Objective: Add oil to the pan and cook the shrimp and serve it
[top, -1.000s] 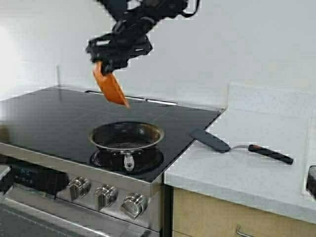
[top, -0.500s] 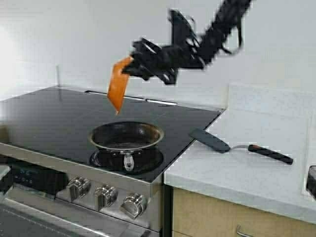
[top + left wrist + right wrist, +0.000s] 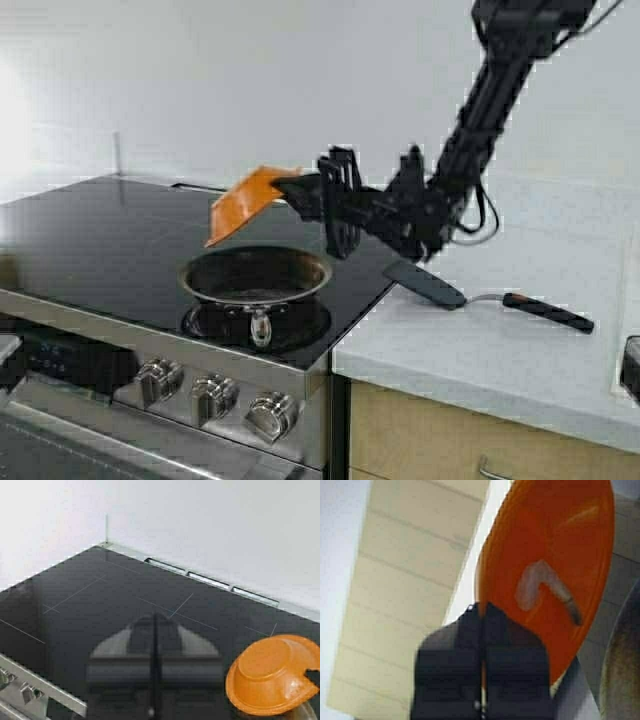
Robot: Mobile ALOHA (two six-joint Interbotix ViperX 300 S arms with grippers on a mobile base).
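One shrimp [image 3: 543, 591] clings inside the one orange bowl [image 3: 245, 201], which the right gripper [image 3: 312, 190] pinches by its rim, tilted above the far edge of the one pan [image 3: 256, 278] on the stove's front burner. The shrimp looks light, soft and slick, so tipping suits it better than grasping. One spatula [image 3: 480, 296] lies on the counter's near-stove edge. The left gripper [image 3: 154, 680] is pressed together above the stove's glass.

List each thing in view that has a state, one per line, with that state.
orange bowl: tipped over the pan, held by its rim.
shrimp: inside the tilted orange bowl, not in the pan.
pan: on the stove, no shrimp in it.
right gripper: shut on the orange bowl's rim.
left gripper: fingers shut, holding nothing.
spatula: lying on the counter.
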